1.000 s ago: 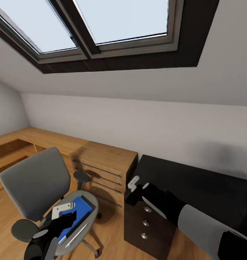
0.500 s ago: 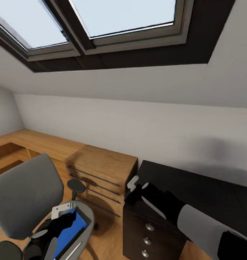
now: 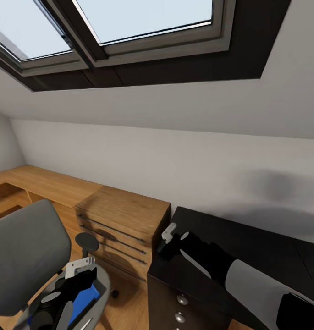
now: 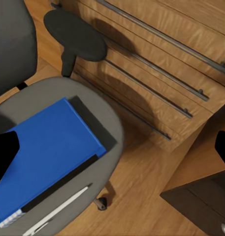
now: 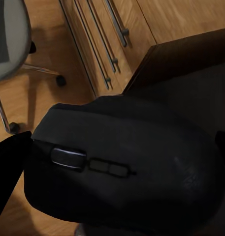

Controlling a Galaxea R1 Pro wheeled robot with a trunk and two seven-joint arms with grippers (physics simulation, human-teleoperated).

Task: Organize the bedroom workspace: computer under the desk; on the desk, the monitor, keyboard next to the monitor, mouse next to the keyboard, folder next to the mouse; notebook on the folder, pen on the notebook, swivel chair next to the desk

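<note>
Resting between right gripper [image 5: 117, 162] fingers: mouse [image 5: 127, 167]

Matt mouse [image 5: 127, 167] — glossy desk [image 3: 248, 247], wooden chest [image 3: 122, 220]

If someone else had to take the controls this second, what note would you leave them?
Right gripper: shut on the mouse, held over the desk corner.
Left gripper: open, empty, hovering above the swivel chair.
On the chair seat: the folder, a dark notebook edge beside it, the pen alongside.
Done: mouse picked up.
Left: set the mouse down on the desk, then move folder, notebook and pen there; the rest is out of view.
</note>
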